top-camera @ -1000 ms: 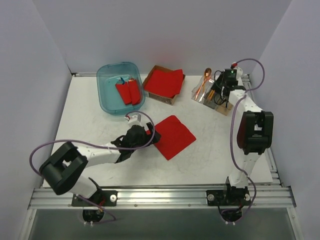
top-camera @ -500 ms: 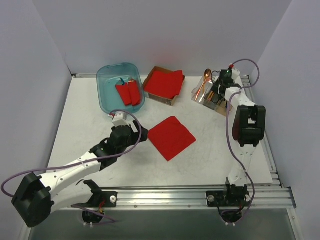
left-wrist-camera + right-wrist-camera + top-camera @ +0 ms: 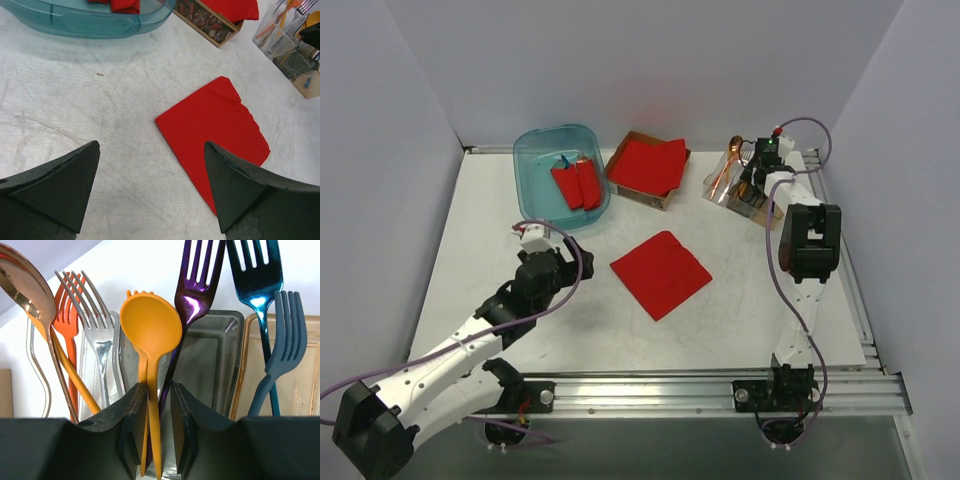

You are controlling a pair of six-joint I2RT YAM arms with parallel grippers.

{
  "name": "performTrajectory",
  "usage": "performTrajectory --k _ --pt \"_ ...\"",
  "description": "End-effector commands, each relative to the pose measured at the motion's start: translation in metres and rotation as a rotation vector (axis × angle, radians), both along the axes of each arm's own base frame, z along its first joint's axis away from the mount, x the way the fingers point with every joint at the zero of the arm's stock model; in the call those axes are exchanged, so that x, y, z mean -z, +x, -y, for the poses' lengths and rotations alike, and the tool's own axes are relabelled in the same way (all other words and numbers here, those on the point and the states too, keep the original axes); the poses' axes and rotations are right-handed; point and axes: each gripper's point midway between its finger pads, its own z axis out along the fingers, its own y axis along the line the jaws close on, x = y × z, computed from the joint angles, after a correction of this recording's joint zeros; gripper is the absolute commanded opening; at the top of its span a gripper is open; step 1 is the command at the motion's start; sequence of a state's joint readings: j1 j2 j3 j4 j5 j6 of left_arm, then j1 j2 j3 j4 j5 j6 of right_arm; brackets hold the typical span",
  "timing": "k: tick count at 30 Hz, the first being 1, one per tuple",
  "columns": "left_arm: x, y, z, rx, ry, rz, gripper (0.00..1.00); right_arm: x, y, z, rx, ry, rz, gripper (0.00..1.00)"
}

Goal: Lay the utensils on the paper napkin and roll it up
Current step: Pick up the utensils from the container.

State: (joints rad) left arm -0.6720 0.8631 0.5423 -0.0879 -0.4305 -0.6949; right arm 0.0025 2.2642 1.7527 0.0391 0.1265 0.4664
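Observation:
The red paper napkin (image 3: pixel 660 273) lies flat mid-table, and in the left wrist view the napkin (image 3: pixel 215 127) sits ahead and right. My left gripper (image 3: pixel 558 264) (image 3: pixel 151 145) hovers open to its left, over bare table, holding nothing. At the back right, my right gripper (image 3: pixel 755 180) (image 3: pixel 159 387) reaches into the clear utensil holder (image 3: pixel 745 198). Its jaws stand narrowly apart around the handles of the orange-yellow spoon (image 3: pixel 150 322) and the purple fork (image 3: pixel 197 285). The left pad touches the spoon; a slim gap shows at the right pad. A blue fork (image 3: pixel 255 275) stands just right.
A teal tub (image 3: pixel 532 195) at the back left holds two red rolled bundles (image 3: pixel 577 183). A cardboard tray with a red napkin stack (image 3: pixel 648 165) sits beside it. The holder also carries a copper spoon (image 3: pixel 22 285), an orange fork (image 3: pixel 70 315), a silver fork (image 3: pixel 97 325) and a grey-blue fork (image 3: pixel 287 335).
My left arm drew back leftward off the napkin's edge, which now lies fully uncovered. The right jaws narrowed around the spoon and fork handles.

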Motion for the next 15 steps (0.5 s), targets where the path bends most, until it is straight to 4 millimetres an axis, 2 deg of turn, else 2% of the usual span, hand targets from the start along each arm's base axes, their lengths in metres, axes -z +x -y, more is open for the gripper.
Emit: performTrajectory --k 1,6,8,9,15 --pt "-0.001 0.004 -0.005 -0.010 0.022 0.007 0.94 -0.006 0.009 0.002 0.011 -0.023 0.026 0.25" --pt "0.001 0.007 0.000 0.006 0.027 -0.005 0.94 0.001 0.007 0.004 0.019 -0.021 0.013 0.24" --pt "0.001 0.008 0.000 0.010 0.031 -0.008 0.94 0.004 0.004 0.004 0.019 -0.014 0.013 0.19" --pt "0.001 0.008 0.000 0.009 0.032 -0.008 0.94 0.000 0.005 0.004 0.022 -0.013 0.027 0.19" --pt "-0.001 0.007 -0.002 0.010 0.030 0.000 0.94 0.007 0.003 0.002 0.020 0.000 0.011 0.21"
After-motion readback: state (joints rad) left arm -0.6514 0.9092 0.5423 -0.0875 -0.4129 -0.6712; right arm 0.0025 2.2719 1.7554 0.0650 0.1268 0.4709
